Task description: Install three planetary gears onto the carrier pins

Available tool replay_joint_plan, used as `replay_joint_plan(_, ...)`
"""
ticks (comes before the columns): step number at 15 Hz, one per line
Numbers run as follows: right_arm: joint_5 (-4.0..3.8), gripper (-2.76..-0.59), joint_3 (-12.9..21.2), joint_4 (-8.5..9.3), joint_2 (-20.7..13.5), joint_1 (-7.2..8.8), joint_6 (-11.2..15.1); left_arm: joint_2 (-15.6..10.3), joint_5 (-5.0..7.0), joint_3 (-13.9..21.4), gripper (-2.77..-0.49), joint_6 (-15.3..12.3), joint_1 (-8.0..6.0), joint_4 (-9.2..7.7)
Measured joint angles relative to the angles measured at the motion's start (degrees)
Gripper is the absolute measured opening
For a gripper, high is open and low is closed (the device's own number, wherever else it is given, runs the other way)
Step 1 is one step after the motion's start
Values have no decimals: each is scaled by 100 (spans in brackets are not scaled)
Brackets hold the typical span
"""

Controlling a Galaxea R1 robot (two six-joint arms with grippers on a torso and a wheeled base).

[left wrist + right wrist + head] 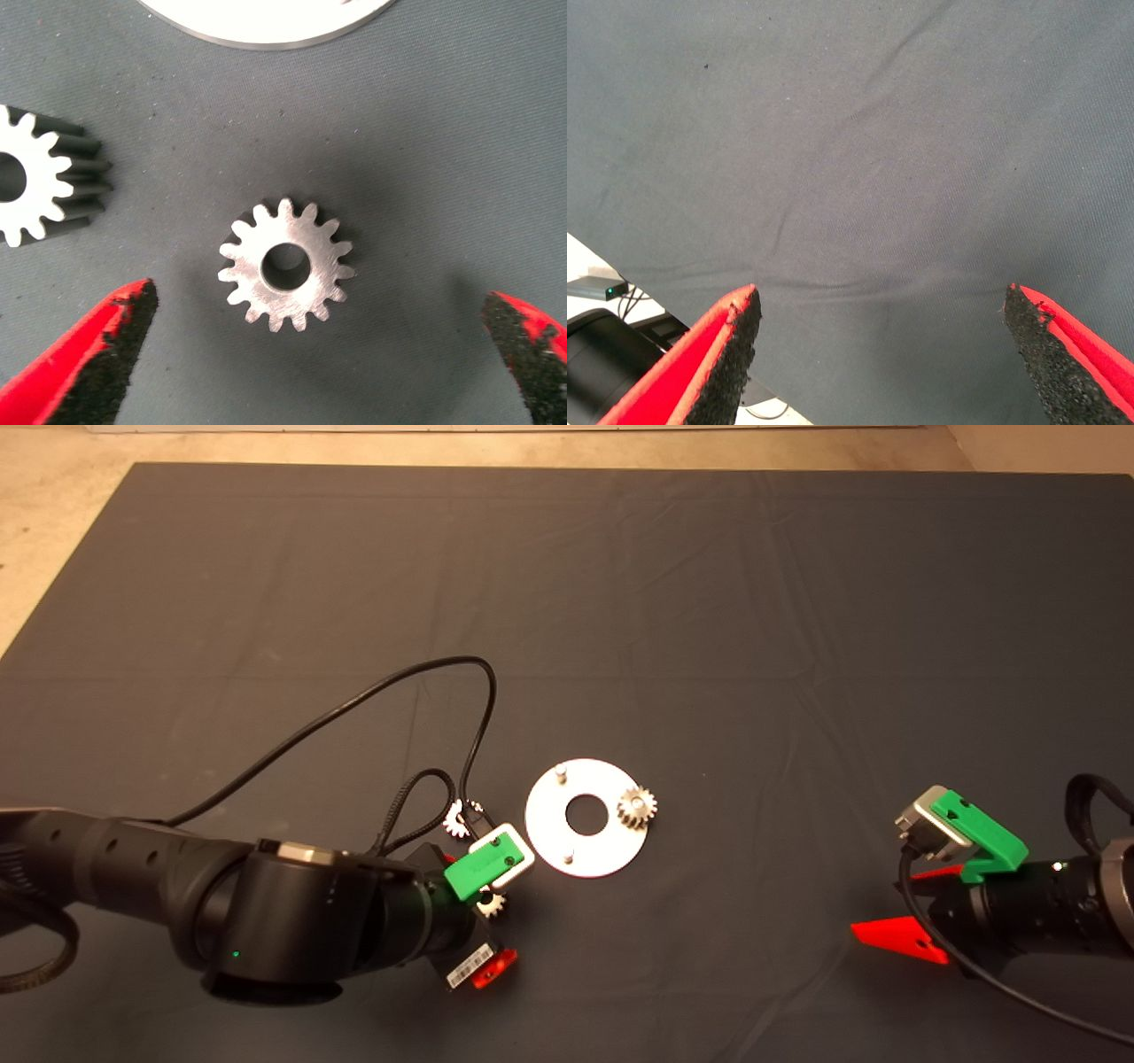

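Your left gripper [314, 354] hung wide apart over a silvery gear [286, 265] lying flat on the mat [709, 602], bore up. Another gear [637, 808] sat on a carrier pin of the plate [549, 841]. Your right gripper [881, 354] waited spread wide.

Left gripper [319, 354] and right gripper [881, 354] agape

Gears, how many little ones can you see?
3. One gear sits on a pin of the round plate. One lies left of the plate. One lies below the open left tool.
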Motion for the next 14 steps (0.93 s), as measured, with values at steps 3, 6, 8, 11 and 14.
replay_joint_plan(3,2,-133,0,-1,0,-16,0,16,2,-2,-71,0,57,132)
replay_joint_plan(6,5,-133,0,0,0,-63,0,39,2,-11,-86,0,82,202)
replay_joint_plan(8,2,-133,0,0,-33,-63,0,39,0,-44,-87,0,107,227)
replay_joint_plan(11,11,-133,0,-2,-96,-63,0,44,5,-63,-100,0,168,322)
replay_joint_plan(14,5,-133,0,-2,-176,-63,0,100,2,-149,-114,0,304,426)
